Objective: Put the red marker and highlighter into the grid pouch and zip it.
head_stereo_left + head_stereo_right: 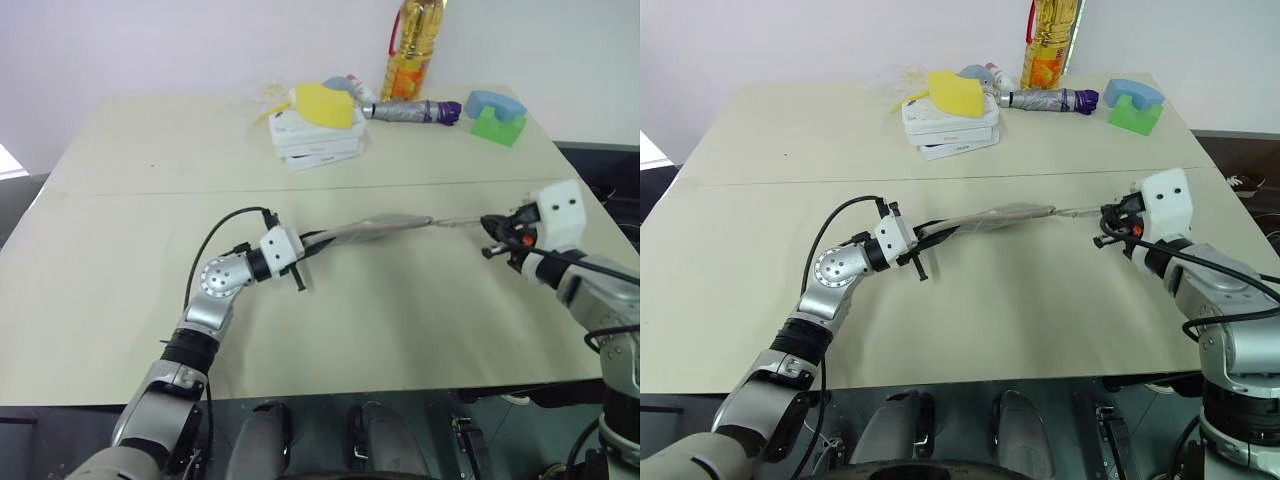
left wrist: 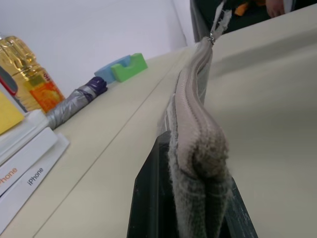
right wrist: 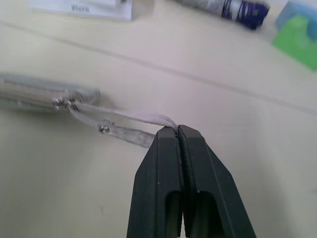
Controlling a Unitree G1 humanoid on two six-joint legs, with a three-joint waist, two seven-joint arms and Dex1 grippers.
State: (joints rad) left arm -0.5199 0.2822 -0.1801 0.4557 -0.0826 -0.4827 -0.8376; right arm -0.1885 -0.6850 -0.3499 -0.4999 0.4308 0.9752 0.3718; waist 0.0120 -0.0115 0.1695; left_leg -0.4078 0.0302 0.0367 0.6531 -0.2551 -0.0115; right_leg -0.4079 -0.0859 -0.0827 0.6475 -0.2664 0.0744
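Fuzzy grey cloth grid pouch

The grey grid pouch hangs over a beige table, near white boxes and a purple-tipped grey umbrella.

Pouch: grey fabric, seen edge-on, stretched long and thin above the desk, roughly mid-desk. Zip edge faces up; zip line runs closed along the visible length, slider at the far end by the strap. One end pinched in the left end effector, fabric bunched and bulging there. From the other end a clear looped strap with small metal rivets leads off, its tip pinched in the right end effector. Pouch sags slightly between the two. Marker and highlighter not discernible.
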